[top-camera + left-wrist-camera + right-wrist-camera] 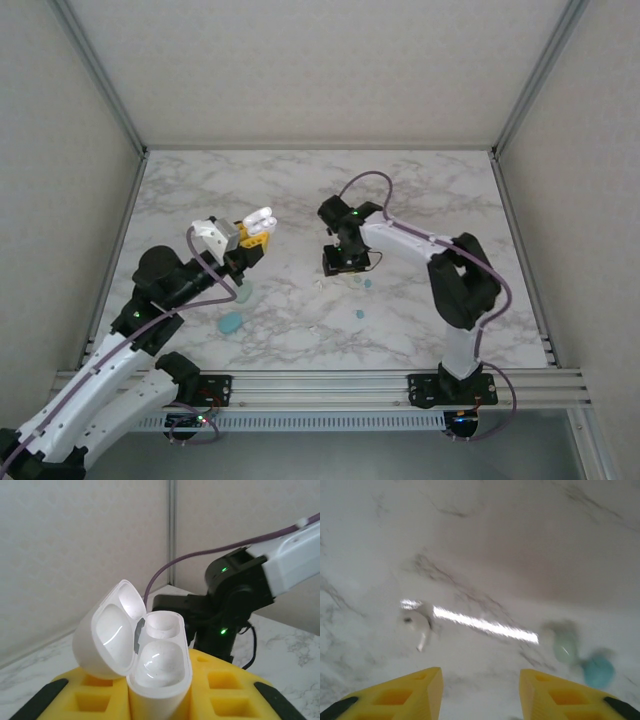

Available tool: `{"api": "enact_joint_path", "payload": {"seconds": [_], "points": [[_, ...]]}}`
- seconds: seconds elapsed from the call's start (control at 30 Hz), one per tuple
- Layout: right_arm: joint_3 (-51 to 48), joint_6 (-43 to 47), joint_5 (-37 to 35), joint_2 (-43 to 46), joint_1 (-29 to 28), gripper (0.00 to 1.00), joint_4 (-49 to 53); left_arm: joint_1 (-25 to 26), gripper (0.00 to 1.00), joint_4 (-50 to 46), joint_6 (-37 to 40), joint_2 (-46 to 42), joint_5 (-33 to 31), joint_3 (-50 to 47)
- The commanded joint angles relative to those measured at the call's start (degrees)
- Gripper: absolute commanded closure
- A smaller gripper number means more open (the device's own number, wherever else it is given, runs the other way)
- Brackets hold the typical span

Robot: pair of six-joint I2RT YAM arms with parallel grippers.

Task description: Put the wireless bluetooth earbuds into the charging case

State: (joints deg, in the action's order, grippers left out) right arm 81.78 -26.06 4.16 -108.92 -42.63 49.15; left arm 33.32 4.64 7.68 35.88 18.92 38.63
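**Current state.** The left gripper (250,234) is clamped on the lower body of the white charging case (160,665). It holds the case raised over the left part of the table (430,190), with the lid (107,635) hinged back and both sockets vacant.

The right gripper (480,677) hangs low over the table centre, its fingers parted with nothing between them. In its wrist view a white earbud (417,624) lies on the marble ahead and to the left of that gap. A pale teal earbud (565,644) and a deeper teal earbud (598,671) lie to the right (both blurred).

**Handling.** Expect the white earbud to be very light, rigid and glossy. An off-centre pinch will probably make it skid or flick away. Grip across the rounded head, not the thin stem, with the fingers centred and closing gently. Its orientation in the grip will probably decide whether it seats in a socket.
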Motion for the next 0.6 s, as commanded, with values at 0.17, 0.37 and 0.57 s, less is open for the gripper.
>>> {"api": "enact_joint_path", "payload": {"seconds": [0.17,0.37,0.57], "points": [[13.78,1.69,-2.14,-11.33,-4.99,0.54,6.64,0.16,0.92,-6.9,3.83,-2.93,-1.16,5.16],[17.23,2.31,-7.85,-15.47,-6.74,0.53,10.62,0.12,0.92,-7.3,4.2,-2.48,-0.55,5.93],[17.43,3.61,-5.66,-17.01,-7.43,0.53,10.31,0.17,0.92,-6.67,4.1,-1.18,0.04,5.92]]}}
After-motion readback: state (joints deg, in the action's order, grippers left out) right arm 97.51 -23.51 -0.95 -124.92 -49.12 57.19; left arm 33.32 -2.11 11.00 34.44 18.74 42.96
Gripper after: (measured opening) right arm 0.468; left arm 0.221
